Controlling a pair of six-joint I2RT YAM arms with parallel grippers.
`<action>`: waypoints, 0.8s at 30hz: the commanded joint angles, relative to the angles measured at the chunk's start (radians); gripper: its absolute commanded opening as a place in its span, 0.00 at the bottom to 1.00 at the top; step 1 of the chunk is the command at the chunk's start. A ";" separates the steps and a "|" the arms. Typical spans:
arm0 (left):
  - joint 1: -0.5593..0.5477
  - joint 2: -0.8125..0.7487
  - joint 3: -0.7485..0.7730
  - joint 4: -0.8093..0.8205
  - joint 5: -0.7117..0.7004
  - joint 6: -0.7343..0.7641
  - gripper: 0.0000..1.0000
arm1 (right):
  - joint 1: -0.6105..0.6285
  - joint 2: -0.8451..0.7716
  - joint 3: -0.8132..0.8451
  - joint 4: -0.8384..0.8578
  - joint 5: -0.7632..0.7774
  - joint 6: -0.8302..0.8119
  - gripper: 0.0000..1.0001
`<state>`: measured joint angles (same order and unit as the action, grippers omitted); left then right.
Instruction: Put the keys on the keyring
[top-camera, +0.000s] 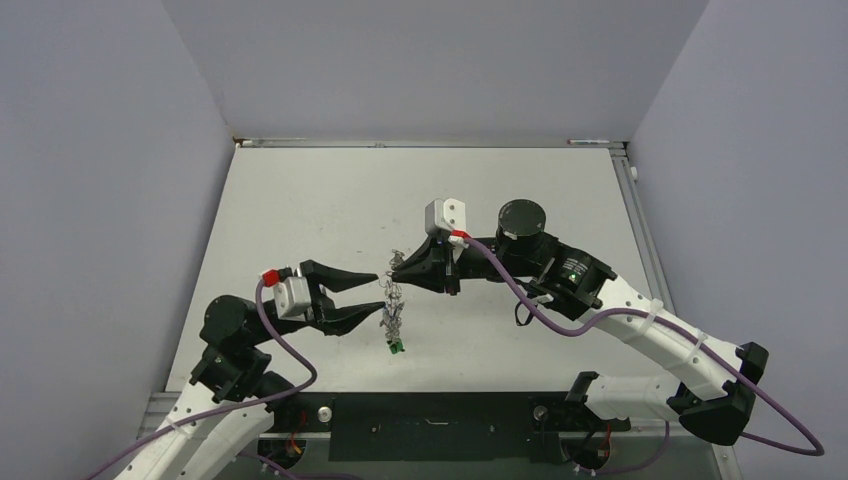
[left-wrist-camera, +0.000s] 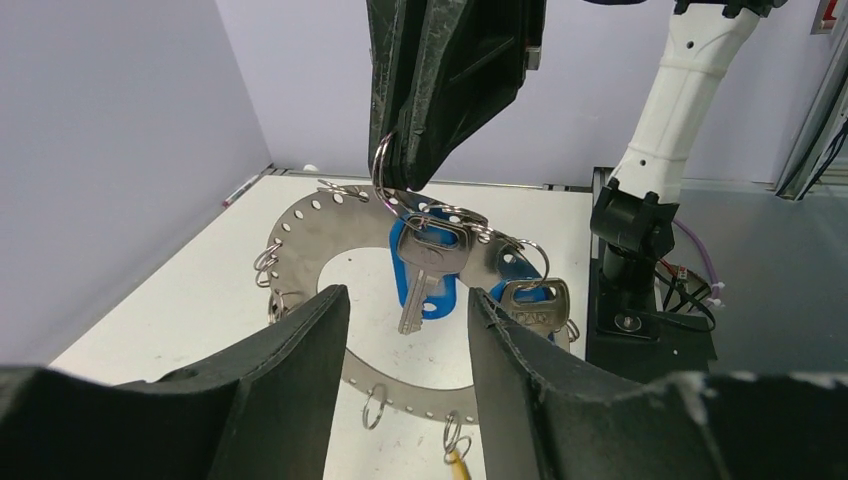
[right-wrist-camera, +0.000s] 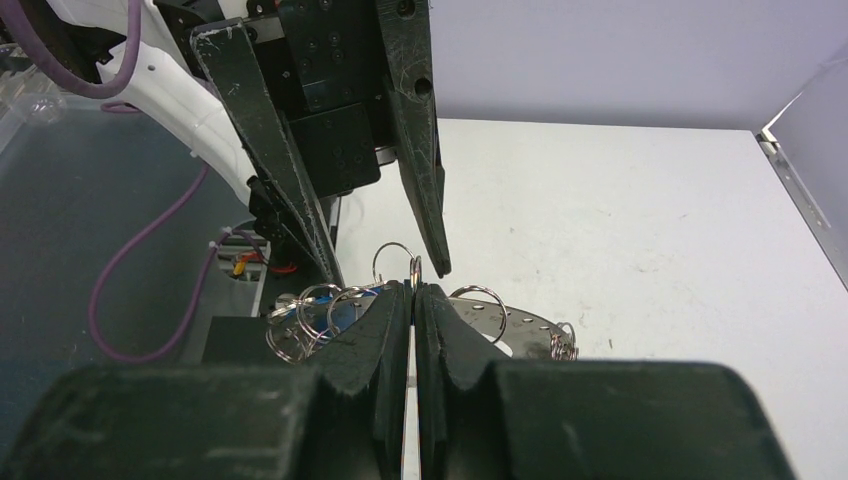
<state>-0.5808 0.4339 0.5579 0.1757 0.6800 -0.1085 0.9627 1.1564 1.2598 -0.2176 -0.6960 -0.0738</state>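
Note:
The keyring (top-camera: 393, 310), a flat grey metal ring with small holes along its rim, hangs off the table from my right gripper (top-camera: 393, 270). That gripper is shut on a small wire loop at the ring's upper edge (left-wrist-camera: 395, 190). Several keys dangle from the ring on wire loops: one with a blue head (left-wrist-camera: 430, 255), another silver one (left-wrist-camera: 533, 300), and a green head lowest (top-camera: 398, 347). My left gripper (top-camera: 377, 293) stands open just left of the ring, its fingers (left-wrist-camera: 300, 350) apart with nothing between them. In the right wrist view the shut right gripper (right-wrist-camera: 413, 290) hides most of the keyring (right-wrist-camera: 530, 325).
The white tabletop (top-camera: 330, 200) is walled in by grey panels at left, back and right. A black mounting plate (top-camera: 430, 420) runs along the near edge. The right arm's white link (left-wrist-camera: 690, 80) and black base (left-wrist-camera: 635, 225) stand to the right of the ring.

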 joint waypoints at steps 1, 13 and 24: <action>0.002 -0.001 0.056 0.032 -0.010 -0.015 0.43 | -0.004 -0.035 0.004 0.087 -0.025 0.009 0.05; 0.002 0.027 0.098 0.104 -0.046 -0.107 0.34 | -0.001 -0.039 0.001 0.074 -0.046 0.007 0.05; 0.001 0.091 0.085 0.208 -0.004 -0.192 0.29 | 0.001 -0.040 0.007 0.064 -0.053 0.000 0.05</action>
<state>-0.5808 0.5007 0.6243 0.2939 0.6624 -0.2520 0.9627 1.1526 1.2583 -0.2256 -0.7155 -0.0662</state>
